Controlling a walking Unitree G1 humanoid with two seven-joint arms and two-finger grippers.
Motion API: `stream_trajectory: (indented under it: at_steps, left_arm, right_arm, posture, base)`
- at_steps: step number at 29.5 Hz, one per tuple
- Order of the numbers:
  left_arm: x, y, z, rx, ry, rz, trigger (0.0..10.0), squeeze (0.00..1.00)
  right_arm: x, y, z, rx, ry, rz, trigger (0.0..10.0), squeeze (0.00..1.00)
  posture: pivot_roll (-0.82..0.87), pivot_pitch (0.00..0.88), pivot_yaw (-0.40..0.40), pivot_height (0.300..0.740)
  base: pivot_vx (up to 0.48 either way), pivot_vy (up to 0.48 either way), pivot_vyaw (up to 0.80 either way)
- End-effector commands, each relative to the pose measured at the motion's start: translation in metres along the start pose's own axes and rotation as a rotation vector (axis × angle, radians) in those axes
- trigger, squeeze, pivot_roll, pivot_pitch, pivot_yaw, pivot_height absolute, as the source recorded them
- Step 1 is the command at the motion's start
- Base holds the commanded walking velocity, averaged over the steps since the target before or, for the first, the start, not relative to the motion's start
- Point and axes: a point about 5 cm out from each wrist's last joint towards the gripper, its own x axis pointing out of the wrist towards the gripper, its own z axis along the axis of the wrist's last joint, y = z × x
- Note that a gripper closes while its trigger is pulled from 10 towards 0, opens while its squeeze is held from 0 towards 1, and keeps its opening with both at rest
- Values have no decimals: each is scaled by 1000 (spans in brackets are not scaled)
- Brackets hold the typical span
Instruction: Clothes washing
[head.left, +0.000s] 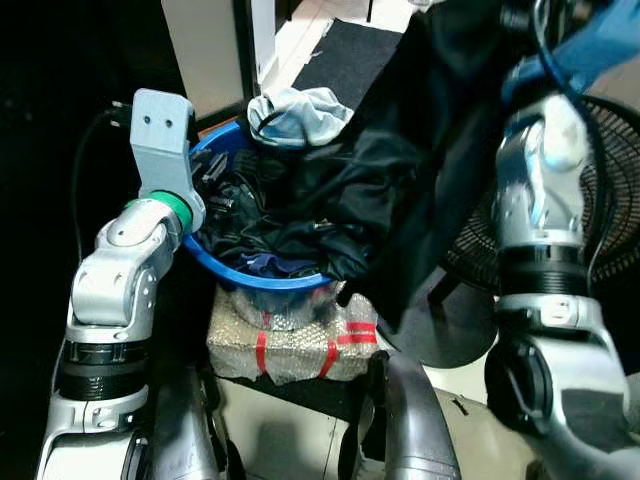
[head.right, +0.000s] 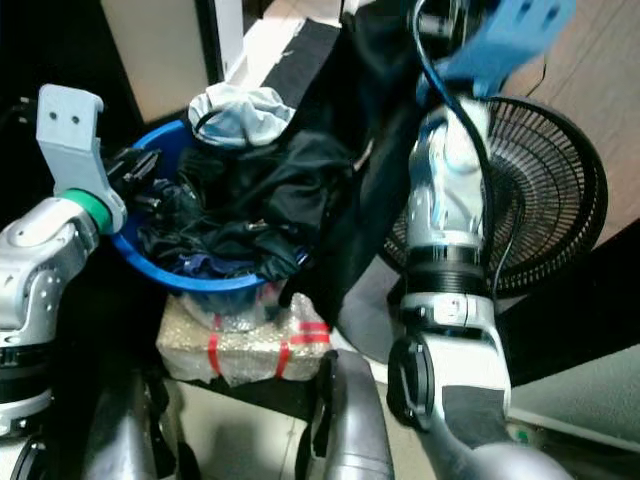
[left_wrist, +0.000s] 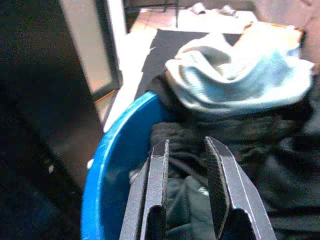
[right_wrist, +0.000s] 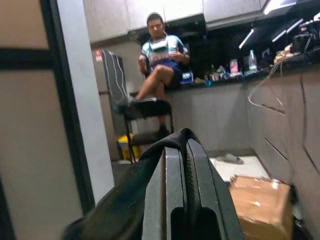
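Note:
A blue basin holds a heap of dark clothes, with a pale blue garment on top at its far side. My left gripper hovers open just inside the basin's left rim, over the dark clothes, with nothing between its fingers. My right arm is raised high on the right. A long black garment hangs from it and drapes down over the basin's right side. In the right wrist view my right gripper is shut on a fold of that black cloth.
The basin rests on a bubble-wrapped bundle with red tape. A black floor fan stands close behind my right arm. A dark mat lies beyond the basin. A person sits on a counter farther off, near a cardboard box.

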Motion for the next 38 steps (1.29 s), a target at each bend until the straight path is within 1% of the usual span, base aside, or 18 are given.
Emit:
stream_trajectory:
  at_steps: [1, 2, 3, 4, 5, 6, 7, 8, 10, 11, 13, 17, 25, 30, 33, 38]
  left_arm:
    - [-6, 0, 3, 0, -14, -20, 10000, 0]
    - [-11, -2, 9, -2, -45, -38, 10000, 0]
    - [-17, -4, 14, -4, -72, -51, 10000, 0]
    - [-17, -4, 14, -4, -72, -51, 10000, 0]
    - [-22, -7, 18, 6, -96, -69, 10000, 0]
    - [-22, -7, 18, 6, -96, -69, 10000, 0]
    - [-26, -9, 21, 15, -109, -78, 10000, 0]
    - [-26, -9, 21, 15, -109, -78, 10000, 0]
    - [-28, -10, 22, 22, -119, -72, 10000, 0]
    - [-28, -10, 22, 22, -119, -72, 10000, 0]
    - [-27, -10, 22, 19, -119, -69, 10000, 0]
    - [-26, -12, 22, 17, -120, -72, 10000, 0]
    - [-28, -13, 21, 12, -111, -74, 10000, 0]
    - [-28, -13, 21, 12, -109, -74, 10000, 0]
    - [-26, -11, 23, 14, -112, -63, 10000, 0]
    - [-25, -10, 23, 14, -116, -54, 10000, 0]
  right_arm:
    - [-10, -5, -9, -28, 50, 2, 10000, 0]
    - [-23, -5, -17, -62, 89, 40, 10000, 0]
    - [-34, 0, -20, -74, 118, 85, 10000, 0]
    - [-34, 0, -20, -74, 118, 85, 10000, 0]
    - [-43, 5, -22, -76, 135, 126, 10000, 0]
    - [-43, 5, -22, -76, 135, 126, 10000, 0]
    - [-48, 10, -22, -57, 152, 142, 10000, 0]
    - [-48, 10, -22, -57, 152, 142, 10000, 0]
    - [-48, 16, -19, -28, 145, 154, 10000, 0]
    - [-48, 16, -19, -28, 145, 154, 10000, 0]
    - [-42, 15, -16, -32, 143, 112, 10000, 0]
    - [-39, 11, -16, -31, 150, 75, 10000, 0]
    - [-42, 7, -15, -24, 181, 35, 10000, 0]
    - [-44, 7, -15, -20, 191, 29, 10000, 0]
    - [-44, 7, -16, -18, 198, 20, 10000, 0]
    - [-46, 8, -17, -20, 205, 18, 10000, 0]
  posture:
    - [56, 119, 11, 501]
    - [56, 116, 8, 501]
    - [57, 114, 7, 501]
    - [57, 114, 7, 501]
    - [61, 107, 0, 501]
    - [61, 107, 0, 501]
    - [63, 104, -3, 501]
    - [63, 104, -3, 501]
    - [66, 94, -6, 501]
    - [66, 94, -6, 501]
    - [65, 84, -6, 511]
    - [65, 81, -7, 520]
    - [64, 85, -2, 544]
    - [65, 88, 1, 554]
    - [66, 94, 3, 573]
    - [65, 93, 4, 588]
  base:
    - [0, 0, 0]
    - [0, 0, 0]
    - [0, 0, 0]
    - [0, 0, 0]
    - [0, 0, 0]
    - [0, 0, 0]
    - [0, 0, 0]
    - [0, 0, 0]
    - [0, 0, 0]
    - [0, 0, 0]
    - [0, 0, 0]
    - [0, 0, 0]
    - [0, 0, 0]
    - [0, 0, 0]
    - [0, 0, 0]
    - [0, 0, 0]
